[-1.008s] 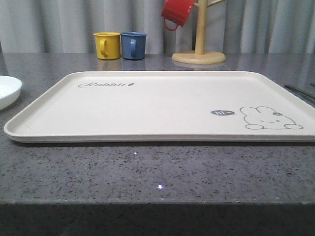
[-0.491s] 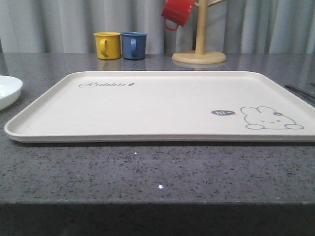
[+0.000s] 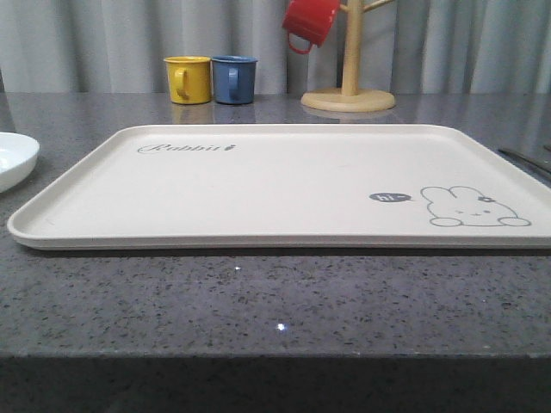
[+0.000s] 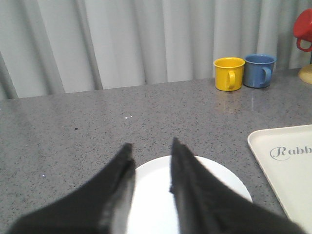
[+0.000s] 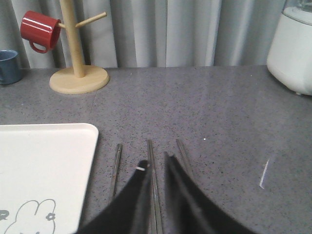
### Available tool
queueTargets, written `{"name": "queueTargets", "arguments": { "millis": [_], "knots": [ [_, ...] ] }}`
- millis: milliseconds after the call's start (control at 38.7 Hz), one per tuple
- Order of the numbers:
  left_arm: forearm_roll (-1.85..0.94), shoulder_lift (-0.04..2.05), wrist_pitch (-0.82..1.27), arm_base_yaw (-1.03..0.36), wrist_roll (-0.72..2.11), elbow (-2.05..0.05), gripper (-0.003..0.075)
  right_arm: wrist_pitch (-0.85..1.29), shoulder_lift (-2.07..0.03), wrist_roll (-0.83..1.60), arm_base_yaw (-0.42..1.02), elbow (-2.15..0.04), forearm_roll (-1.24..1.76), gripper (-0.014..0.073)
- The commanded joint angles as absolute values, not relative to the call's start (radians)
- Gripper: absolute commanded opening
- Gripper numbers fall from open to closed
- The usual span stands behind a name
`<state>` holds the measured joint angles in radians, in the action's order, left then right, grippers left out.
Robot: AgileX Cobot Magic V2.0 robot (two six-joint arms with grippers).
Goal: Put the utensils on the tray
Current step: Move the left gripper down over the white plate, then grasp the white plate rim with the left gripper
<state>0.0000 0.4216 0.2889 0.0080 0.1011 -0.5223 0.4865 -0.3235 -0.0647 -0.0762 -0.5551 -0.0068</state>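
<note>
The cream tray point(image 3: 284, 185) with the rabbit drawing lies across the middle of the table with nothing on it. The white plate point(image 3: 13, 159) sits on the table off its left end. My left gripper point(image 4: 151, 145) hangs slightly open high above that plate point(image 4: 156, 195), the tray's corner point(image 4: 287, 161) beside it. Three slim metal utensil handles lie side by side next to the tray's right edge point(image 5: 90, 146). My right gripper point(image 5: 155, 160) is slightly open and high over them. The middle handle point(image 5: 150, 148) lies well below its fingers, with the others point(image 5: 117, 163) point(image 5: 183, 152) on either side. Their working ends are hidden.
A yellow mug point(image 3: 188, 79) and a blue mug point(image 3: 233, 79) stand at the back. Beside them a wooden mug tree point(image 3: 349, 86) carries a red mug point(image 3: 308, 21). A white appliance point(image 5: 295, 48) stands at the far right. The table's front edge is close.
</note>
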Motion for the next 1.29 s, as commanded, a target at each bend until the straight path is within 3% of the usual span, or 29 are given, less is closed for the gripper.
{"name": "queueTargets", "arguments": {
  "millis": [0, 103, 181, 465, 956, 1111, 1266],
  "knots": [
    [0.000, 0.432, 0.204, 0.009, 0.093, -0.558, 0.0495, 0.400, -0.339, -0.058, -0.080, -0.590, -0.008, 0.0372],
    [0.000, 0.432, 0.204, 0.009, 0.093, -0.558, 0.0684, 0.406, -0.339, -0.058, -0.080, -0.590, -0.008, 0.0578],
    [-0.030, 0.432, 0.202, 0.009, 0.093, -0.558, 0.0694, 0.406, -0.339, -0.058, -0.080, -0.590, -0.008, 0.0666],
    [-0.036, 0.503, 0.239, 0.002, 0.093, -0.585, 0.0623, 0.406, -0.339, -0.058, -0.080, -0.590, -0.008, 0.0652],
    [-0.036, 1.058, 0.835, -0.218, 0.154, -0.958, 0.0605, 0.405, -0.339, -0.058, -0.080, -0.590, -0.008, 0.0652],
    [-0.036, 1.205, 1.037, -0.238, 0.156, -1.067, 0.0564, 0.405, -0.339, -0.058, -0.080, -0.590, -0.008, 0.0652],
    [-0.036, 1.322, 1.103, -0.238, 0.156, -1.120, 0.0510, 0.405, -0.339, -0.058, -0.080, -0.590, -0.008, 0.0652]
  ]
}}
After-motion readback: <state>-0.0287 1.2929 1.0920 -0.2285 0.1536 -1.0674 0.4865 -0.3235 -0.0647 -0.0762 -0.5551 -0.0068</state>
